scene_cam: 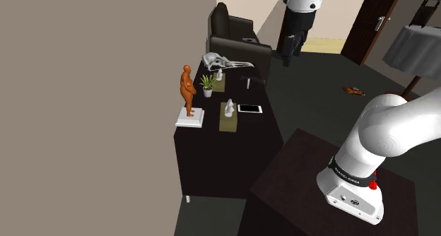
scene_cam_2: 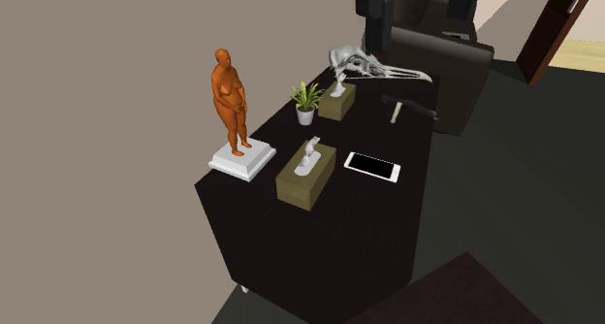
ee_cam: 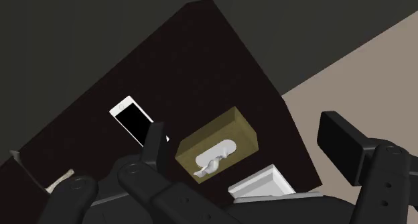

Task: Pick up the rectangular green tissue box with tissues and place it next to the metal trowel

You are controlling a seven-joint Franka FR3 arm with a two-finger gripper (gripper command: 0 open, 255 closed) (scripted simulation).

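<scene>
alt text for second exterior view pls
A dark rectangular table holds an olive-green rectangular tissue box, between an orange human statuette on a white base and a black white-edged phone. Behind stand a small potted plant and a second tissue box.

The end of the counter (scene_cam_2: 320,244) nearest the stand holds the near tissue box and the statue's base, and is open from above and from the front edge. There the tall statue (scene_cam_2: 230,99) stands by the wall (scene_cam_2: 97,99), just beside the near tissue box (scene_cam_2: 306,175), and the phone (scene_cam_2: 372,166) lies flat on the box's other side, apart from it. At the far end the plant (scene_cam_2: 306,101), second tissue box (scene_cam_2: 336,101), skull (scene_cam_2: 373,68) and trowel (scene_cam_2: 407,107) crowd together before the armchair (scene_cam_2: 436,55), while the tool (scene_cam: 288,58) hangs in free air high above them.
</scene>
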